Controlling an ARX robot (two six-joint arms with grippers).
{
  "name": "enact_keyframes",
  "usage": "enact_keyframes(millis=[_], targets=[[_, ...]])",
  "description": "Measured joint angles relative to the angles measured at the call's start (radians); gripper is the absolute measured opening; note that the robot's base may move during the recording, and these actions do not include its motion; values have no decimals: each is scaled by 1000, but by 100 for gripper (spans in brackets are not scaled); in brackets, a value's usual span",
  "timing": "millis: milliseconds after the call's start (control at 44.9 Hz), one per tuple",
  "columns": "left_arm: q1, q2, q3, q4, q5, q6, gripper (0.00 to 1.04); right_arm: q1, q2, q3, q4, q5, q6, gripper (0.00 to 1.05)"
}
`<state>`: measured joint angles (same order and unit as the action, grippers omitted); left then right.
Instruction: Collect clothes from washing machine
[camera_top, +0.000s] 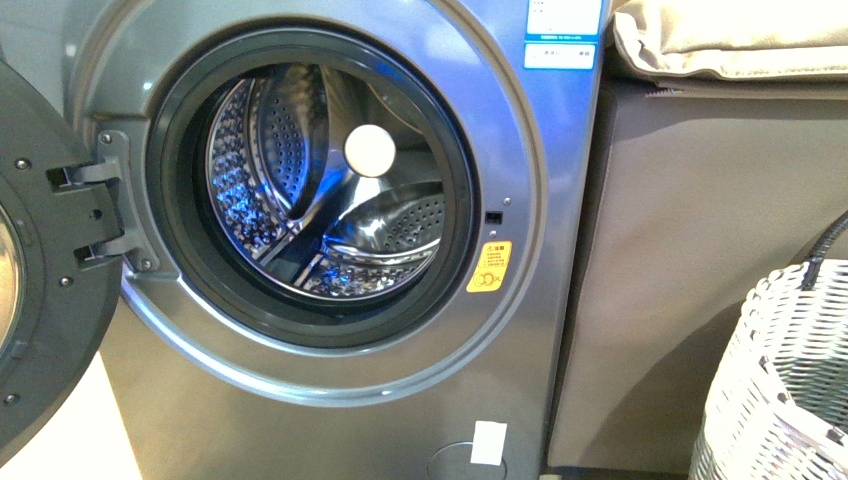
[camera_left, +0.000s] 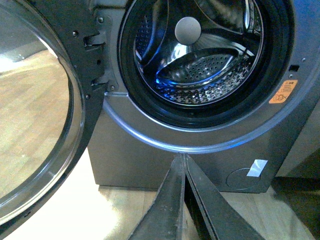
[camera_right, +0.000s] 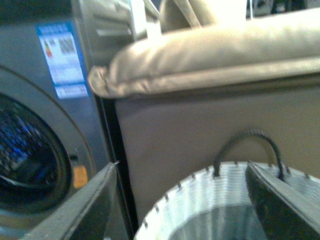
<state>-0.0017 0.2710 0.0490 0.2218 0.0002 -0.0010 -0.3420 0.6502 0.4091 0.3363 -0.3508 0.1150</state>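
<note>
left gripper (camera_left: 184, 159) closed, empty; right gripper (camera_right: 182, 172) wide open, empty.
washing machine (camera_top: 560, 180) door (camera_top: 45, 290) swung left, drum (camera_top: 330, 190) clear; basket (camera_right: 225, 210) near right.

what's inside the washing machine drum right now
The drum shows only bare perforated steel, paddles and a pale round disc. No clothes visible; the near bottom, behind the door rim, is hidden.

The left arm's dark, wedge-shaped metal gripper (camera_left: 184, 159) has its two fingers pressed together at the tips, while the right arm's dark metal gripper (camera_right: 182, 167) holds its fingers spread wide apart, gripping nothing.
</note>
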Motion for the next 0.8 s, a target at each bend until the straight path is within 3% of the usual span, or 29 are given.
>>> enact_keyframes(millis=[89,356,423,534,623,801], targets=[[0,-30,-9,-19,0,0,4,66,-66,-86,-74,87,-76,54],[0,-96,-41,-41,-1,0,4,168,-177,-207,-67,183,-108,11],[0,-158,-40,-118,-2,0,4,189,-202,-233,-67,203,-111,1],[0,-260,-40,-217,-1,0,4,217,-238,-268,-70,232,-112,2],[0,-266,-40,-220,-1,0,4,292,-275,-291,-82,331,-112,2],[0,-267,-40,-221,-1,0,4,338,-336,-329,-104,347,-112,2]])
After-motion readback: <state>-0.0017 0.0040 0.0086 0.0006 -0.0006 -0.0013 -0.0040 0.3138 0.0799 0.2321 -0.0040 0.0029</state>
